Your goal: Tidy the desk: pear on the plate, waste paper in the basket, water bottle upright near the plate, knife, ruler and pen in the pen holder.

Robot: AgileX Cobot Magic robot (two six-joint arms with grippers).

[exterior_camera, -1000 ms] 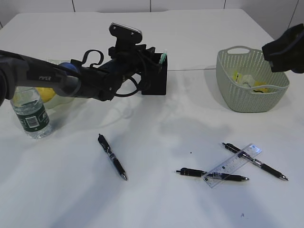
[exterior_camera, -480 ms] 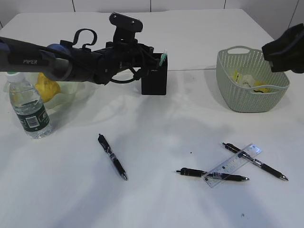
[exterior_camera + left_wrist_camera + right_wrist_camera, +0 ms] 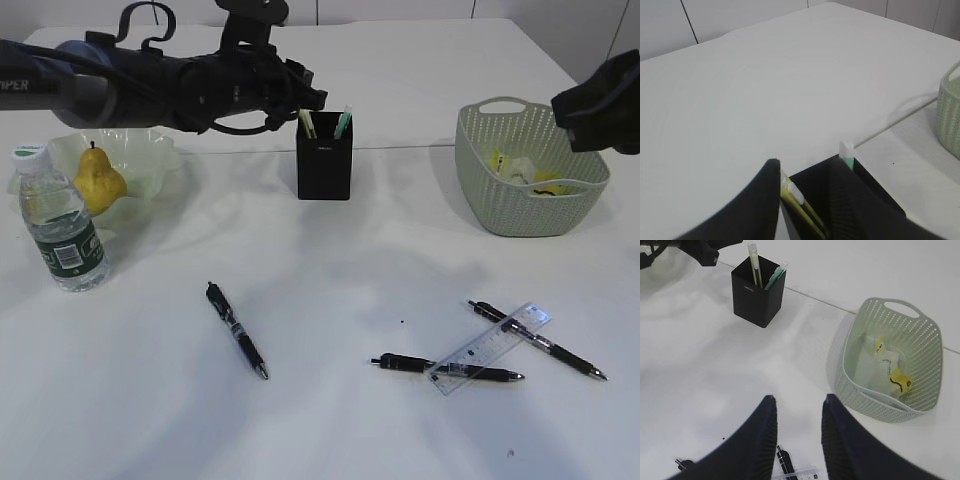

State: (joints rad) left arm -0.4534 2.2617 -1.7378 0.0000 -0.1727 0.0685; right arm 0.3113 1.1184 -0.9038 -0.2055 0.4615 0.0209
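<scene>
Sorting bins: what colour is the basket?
Pale grey-green basket, perforated; best seen in the right wrist view.

The left end effector point(image 3: 305, 97) has risen clear of the pen holder point(image 3: 324, 169), uncovering the pear point(image 3: 100, 182).

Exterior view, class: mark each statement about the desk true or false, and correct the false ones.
1. The pear sits on the plate. True.
2. The water bottle lies on its side. False: it stands upright.
3. The ruler is in the pen holder. False: it lies on the desk, across two pens.
4. The basket holds the waste paper. True.
</scene>
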